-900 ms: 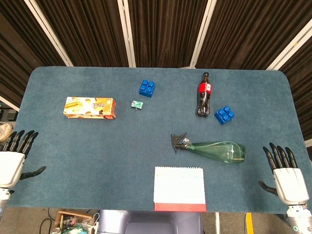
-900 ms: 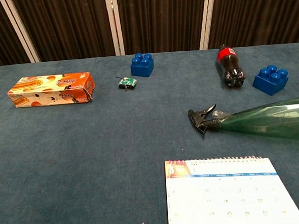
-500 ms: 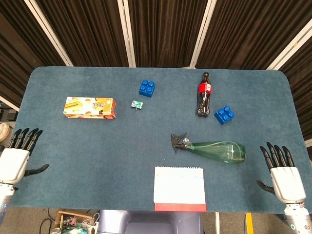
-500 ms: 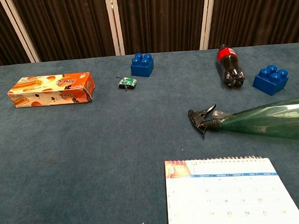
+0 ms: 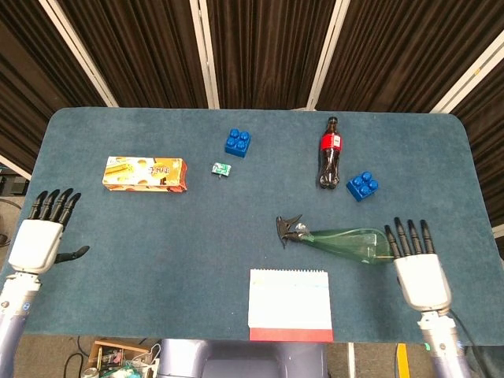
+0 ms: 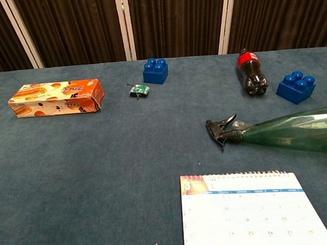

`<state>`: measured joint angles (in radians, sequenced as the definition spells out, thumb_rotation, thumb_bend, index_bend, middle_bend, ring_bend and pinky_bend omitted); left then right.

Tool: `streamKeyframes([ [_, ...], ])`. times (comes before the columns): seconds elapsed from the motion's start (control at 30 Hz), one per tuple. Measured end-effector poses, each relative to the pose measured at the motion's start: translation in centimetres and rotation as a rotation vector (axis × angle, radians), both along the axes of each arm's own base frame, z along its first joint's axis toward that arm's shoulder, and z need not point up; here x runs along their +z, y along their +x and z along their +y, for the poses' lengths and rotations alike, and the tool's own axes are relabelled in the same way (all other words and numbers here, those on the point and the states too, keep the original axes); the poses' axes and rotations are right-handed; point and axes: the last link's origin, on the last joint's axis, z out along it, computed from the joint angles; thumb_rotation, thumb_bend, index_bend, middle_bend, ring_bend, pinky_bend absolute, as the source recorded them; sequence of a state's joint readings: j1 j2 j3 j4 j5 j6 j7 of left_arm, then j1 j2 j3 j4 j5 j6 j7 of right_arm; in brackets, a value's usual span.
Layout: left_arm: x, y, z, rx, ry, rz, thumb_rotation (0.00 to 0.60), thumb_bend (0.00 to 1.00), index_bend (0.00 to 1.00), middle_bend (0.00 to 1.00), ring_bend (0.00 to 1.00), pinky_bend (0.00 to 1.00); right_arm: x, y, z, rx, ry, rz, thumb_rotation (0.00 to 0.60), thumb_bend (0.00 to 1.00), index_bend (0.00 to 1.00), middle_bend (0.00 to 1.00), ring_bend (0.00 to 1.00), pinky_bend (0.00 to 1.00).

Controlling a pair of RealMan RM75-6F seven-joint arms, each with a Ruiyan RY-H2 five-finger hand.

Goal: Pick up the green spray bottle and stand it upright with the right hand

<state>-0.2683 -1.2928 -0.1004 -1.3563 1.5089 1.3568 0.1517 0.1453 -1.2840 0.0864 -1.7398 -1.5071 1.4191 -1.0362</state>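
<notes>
Fingers of right hand spread, empty, at 3 o'clock end of lying translucent green plastic spray bottle; left hand likewise spread.

Lab: curtained backdrop, test table

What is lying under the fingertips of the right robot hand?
In the head view, the fingertips of the right robot hand overlap the wide base end of the green spray bottle, which lies flat on the table. Contact cannot be judged; that end is partly hidden.
</notes>
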Motion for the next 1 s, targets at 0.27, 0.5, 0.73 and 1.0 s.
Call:
streamKeyframes([
  [0.27,0.5,-0.2,0.0,0.005,0.024,-0.015,0.600,0.00,0.00,0.02,0.00,0.04,-5.1,3.0,-1.6,-0.071,0.070,0.176,0.600,0.14,0.06,0.00,0.00,0.00],
  [0.5,1.2,-0.5,0.2,0.013,0.036,-0.038,0.600,0.00,0.00,0.02,0.00,0.04,-9.4,5.9,-3.0,-0.119,0.175,0.148,0.600,0.14,0.07,0.00,0.00,0.00],
  [0.73,1.2,-0.7,0.5,0.019,0.034,-0.041,0.600,0.00,0.00,0.02,0.00,0.04,-11.0,8.1,-4.0,-0.087,0.189,0.166,0.600,0.14,0.09,0.00,0.00,0.00],
  [1.0,1.4,-1.2,0.7,0.046,0.047,-0.038,0.600,0.00,0.00,0.02,0.00,0.04,-11.7,8.7,-5.5,-0.046,0.168,0.249,0.600,0.14,0.13,0.00,0.00,0.00],
])
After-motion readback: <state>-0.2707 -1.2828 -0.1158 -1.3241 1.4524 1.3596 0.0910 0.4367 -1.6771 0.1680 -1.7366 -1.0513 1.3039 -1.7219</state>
